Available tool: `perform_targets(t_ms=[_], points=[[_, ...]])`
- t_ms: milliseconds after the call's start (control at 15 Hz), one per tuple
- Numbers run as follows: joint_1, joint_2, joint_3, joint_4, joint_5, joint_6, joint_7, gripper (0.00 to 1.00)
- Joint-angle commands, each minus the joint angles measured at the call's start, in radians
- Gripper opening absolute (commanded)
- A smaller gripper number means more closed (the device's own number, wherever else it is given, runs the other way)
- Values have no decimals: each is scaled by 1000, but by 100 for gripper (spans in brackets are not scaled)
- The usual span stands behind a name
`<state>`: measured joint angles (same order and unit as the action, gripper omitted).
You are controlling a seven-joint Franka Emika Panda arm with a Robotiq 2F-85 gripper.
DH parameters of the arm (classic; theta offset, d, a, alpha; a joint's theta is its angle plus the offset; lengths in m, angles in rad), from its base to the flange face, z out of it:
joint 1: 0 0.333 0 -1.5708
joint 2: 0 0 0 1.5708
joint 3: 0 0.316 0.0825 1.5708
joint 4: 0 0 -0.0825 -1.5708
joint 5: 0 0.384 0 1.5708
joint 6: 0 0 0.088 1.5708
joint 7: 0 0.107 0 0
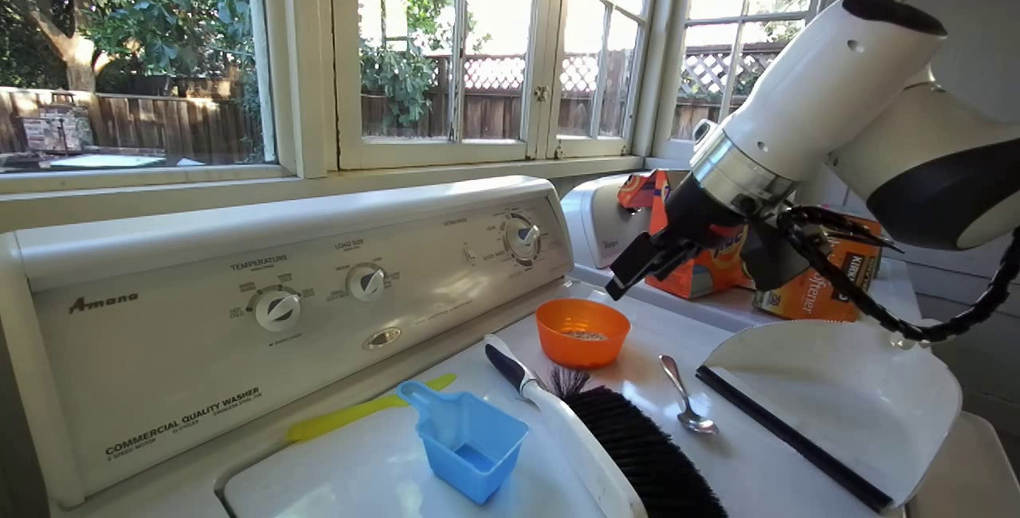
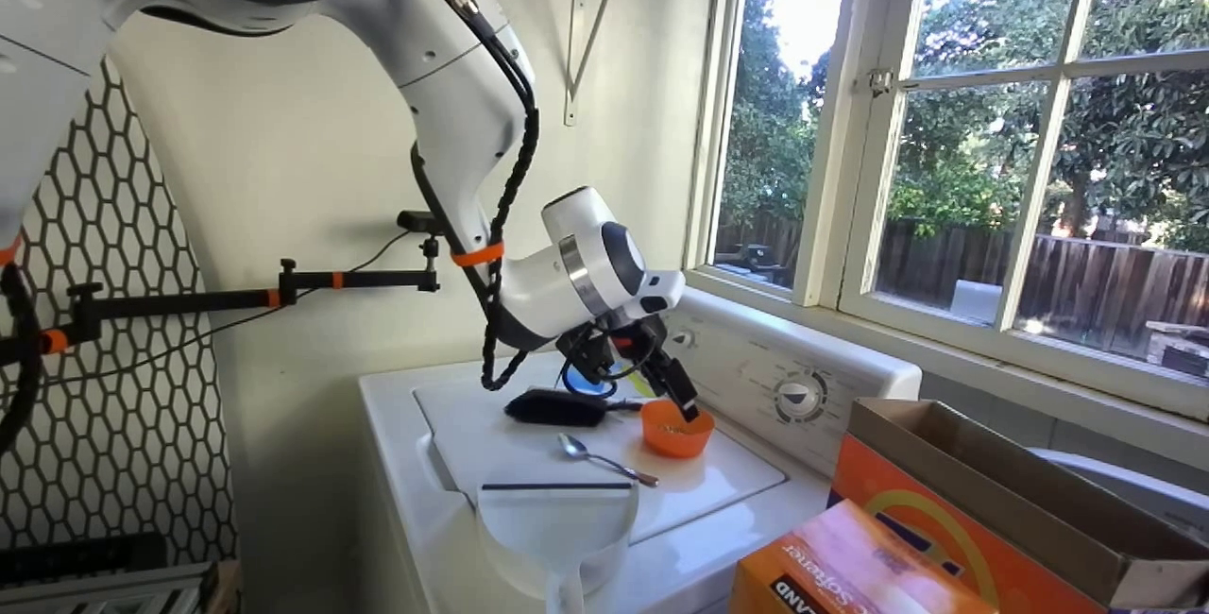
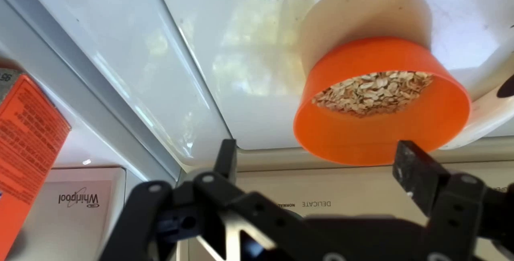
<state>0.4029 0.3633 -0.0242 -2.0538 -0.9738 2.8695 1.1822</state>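
Observation:
My gripper (image 3: 316,148) stands open, with nothing between its fingers. Closest to it is an orange bowl (image 3: 377,58) holding oat flakes (image 3: 373,94), upright on the washer's white top. In the wrist view one finger (image 3: 413,164) overlaps the bowl's rim; contact cannot be made out. Seen in both exterior views, the fingertips hang just above the bowl (image 1: 582,347), on its far side from the brush. A metal spoon (image 1: 687,400) lies beside the bowl, and a black-bristled brush (image 1: 637,438) with a white handle lies close by. A blue scoop (image 1: 470,442) rests nearer that camera.
A white dustpan (image 1: 845,406) with a black lip lies past the spoon. Behind the bowl rises the washer's control panel (image 1: 430,263). Orange cartons (image 2: 850,567) stand on the neighbouring machine. A yellow-green flat item (image 1: 351,418) lies along the panel's foot.

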Motion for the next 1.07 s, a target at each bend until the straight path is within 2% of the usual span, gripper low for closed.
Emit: perform_targets(t_ms=[0, 800, 867, 933, 1000], points=[[37, 40, -42, 30, -78, 19, 117, 100], [92, 105, -104, 79, -207, 4, 347, 100], [95, 109, -107, 83, -213, 4, 360, 94], [98, 112, -111, 85, -220, 5, 372, 75], [100, 115, -113, 88, -224, 5, 382, 68]])
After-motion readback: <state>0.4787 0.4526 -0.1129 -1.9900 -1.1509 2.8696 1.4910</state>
